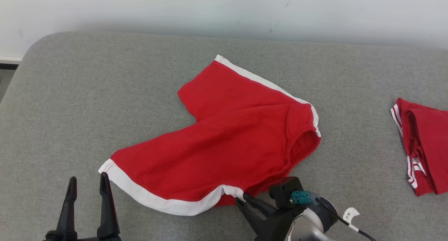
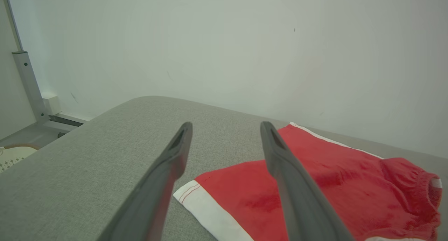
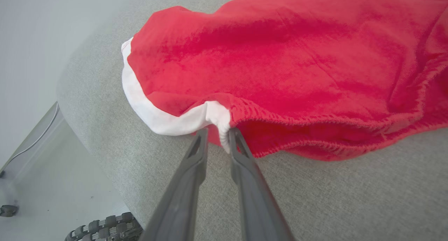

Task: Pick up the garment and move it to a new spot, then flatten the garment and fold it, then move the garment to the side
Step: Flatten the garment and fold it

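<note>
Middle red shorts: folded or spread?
Spread, not folded: the red shorts lie open on the grey pad, both legs splayed, waistband gaping. Right hand pinches the near white-trimmed corner.

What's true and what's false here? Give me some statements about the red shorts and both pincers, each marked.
1. The right pincer is shut on an edge of the red shorts. True.
2. The left pincer grips the shorts too. False: it is open and holds nothing.
3. A second red garment lies at the right end of the grey padded surface. True.
4. The red shorts lie folded in half. False: they lie spread and rumpled.
</note>
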You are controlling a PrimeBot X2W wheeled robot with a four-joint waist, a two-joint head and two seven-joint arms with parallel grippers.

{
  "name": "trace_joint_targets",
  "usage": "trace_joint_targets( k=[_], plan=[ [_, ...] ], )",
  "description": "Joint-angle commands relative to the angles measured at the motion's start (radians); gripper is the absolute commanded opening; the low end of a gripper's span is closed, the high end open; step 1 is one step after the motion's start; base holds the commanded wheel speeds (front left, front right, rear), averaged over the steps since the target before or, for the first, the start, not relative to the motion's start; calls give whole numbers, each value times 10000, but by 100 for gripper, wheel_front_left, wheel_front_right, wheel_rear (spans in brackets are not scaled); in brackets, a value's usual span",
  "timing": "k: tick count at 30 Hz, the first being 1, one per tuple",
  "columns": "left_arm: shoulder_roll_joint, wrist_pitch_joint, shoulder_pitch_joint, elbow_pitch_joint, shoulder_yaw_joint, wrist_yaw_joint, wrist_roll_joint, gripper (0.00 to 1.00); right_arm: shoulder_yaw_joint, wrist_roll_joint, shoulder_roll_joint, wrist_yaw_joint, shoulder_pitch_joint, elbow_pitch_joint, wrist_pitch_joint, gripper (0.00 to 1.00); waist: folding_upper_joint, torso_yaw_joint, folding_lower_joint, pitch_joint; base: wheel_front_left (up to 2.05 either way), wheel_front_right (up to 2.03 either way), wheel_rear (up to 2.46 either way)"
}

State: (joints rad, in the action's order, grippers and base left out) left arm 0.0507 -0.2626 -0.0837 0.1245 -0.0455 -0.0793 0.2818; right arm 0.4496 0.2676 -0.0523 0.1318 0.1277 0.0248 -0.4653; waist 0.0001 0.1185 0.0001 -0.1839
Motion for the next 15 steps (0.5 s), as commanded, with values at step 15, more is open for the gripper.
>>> trace_joint_targets(
  k=[15],
  plan=[
    [8, 5, -210, -1920, 309, 213, -387, 100, -1160, -1045, -17, -22, -730, -175, -701, 0, -1, -327, -1, 199, 0, 0, 0]
  ],
)
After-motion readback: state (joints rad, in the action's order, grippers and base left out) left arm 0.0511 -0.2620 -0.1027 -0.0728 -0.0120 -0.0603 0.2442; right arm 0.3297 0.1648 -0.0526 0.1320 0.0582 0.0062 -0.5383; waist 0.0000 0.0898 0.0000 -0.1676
